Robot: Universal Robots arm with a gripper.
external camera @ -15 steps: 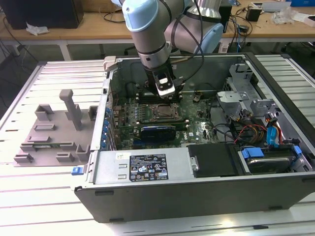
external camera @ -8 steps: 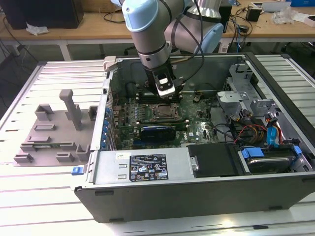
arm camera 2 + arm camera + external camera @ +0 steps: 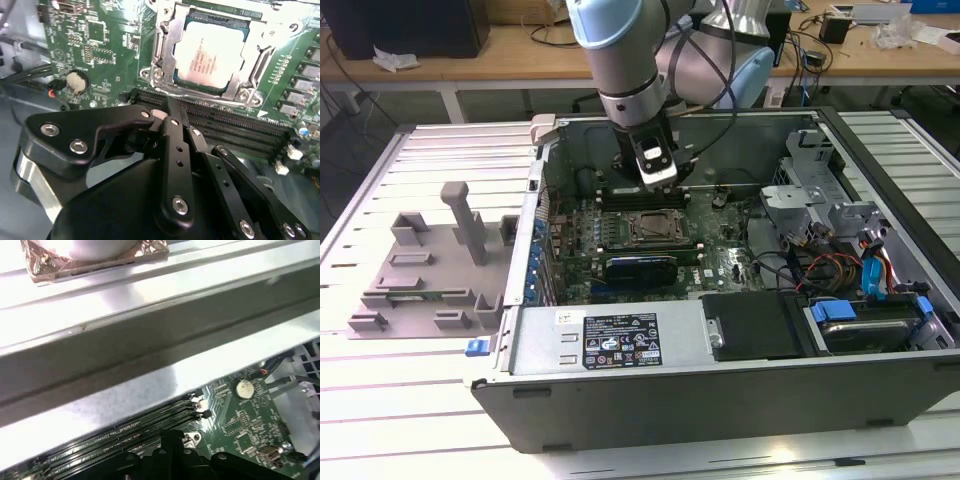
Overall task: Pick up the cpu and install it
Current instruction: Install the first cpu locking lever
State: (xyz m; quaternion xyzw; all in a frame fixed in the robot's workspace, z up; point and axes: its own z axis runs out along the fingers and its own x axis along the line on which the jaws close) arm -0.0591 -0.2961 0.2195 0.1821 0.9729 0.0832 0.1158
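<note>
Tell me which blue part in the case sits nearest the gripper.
The long blue-black card on the motherboard, just below the socket; the other blue parts sit at the exterior view's left and right.

The exterior view looks down on the open computer case [image 3: 720,390]; both wrist views closely share its motherboard [image 3: 95,45].

A pale ribbed metal table [image 3: 380,400] carries an open computer case [image 3: 720,400] and, at nine o'clock, a grey plastic tray [image 3: 425,290].
</note>
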